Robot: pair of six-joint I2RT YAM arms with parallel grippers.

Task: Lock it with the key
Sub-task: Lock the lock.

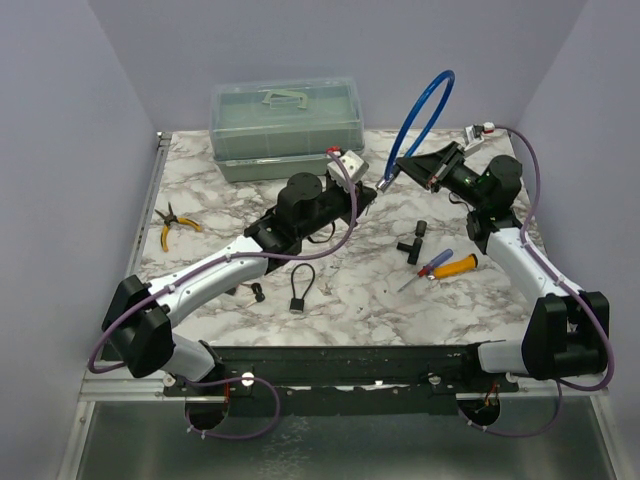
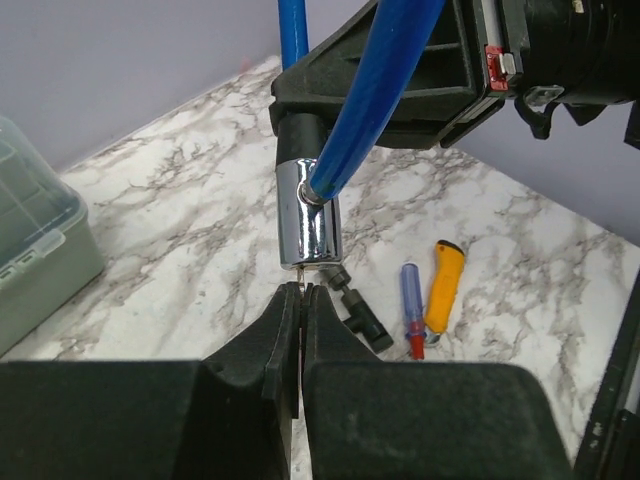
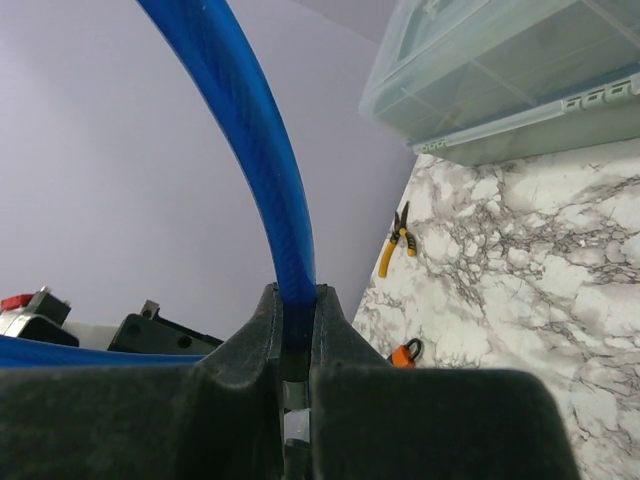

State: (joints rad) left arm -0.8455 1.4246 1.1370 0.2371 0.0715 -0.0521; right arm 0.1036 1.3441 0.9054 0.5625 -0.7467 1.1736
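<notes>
Key at the keyhole, locking turn still to come

Lower centre of the left wrist view, the left claw [image 2: 301,300] is pinched together on a sliver of key [image 2: 301,269] just under the chrome barrel [image 2: 308,215]. The right claw [image 3: 293,318] is clamped on the blue cable [image 3: 250,130]. Insertion and turning probably remain.

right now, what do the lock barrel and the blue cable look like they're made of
The lock barrel looks like chrome-plated metal: it is mirror-bright with sharp reflections. The blue cable seems sleeved in glossy plastic or vinyl: it is smooth with a long highlight. Any steel core is hidden.
</notes>
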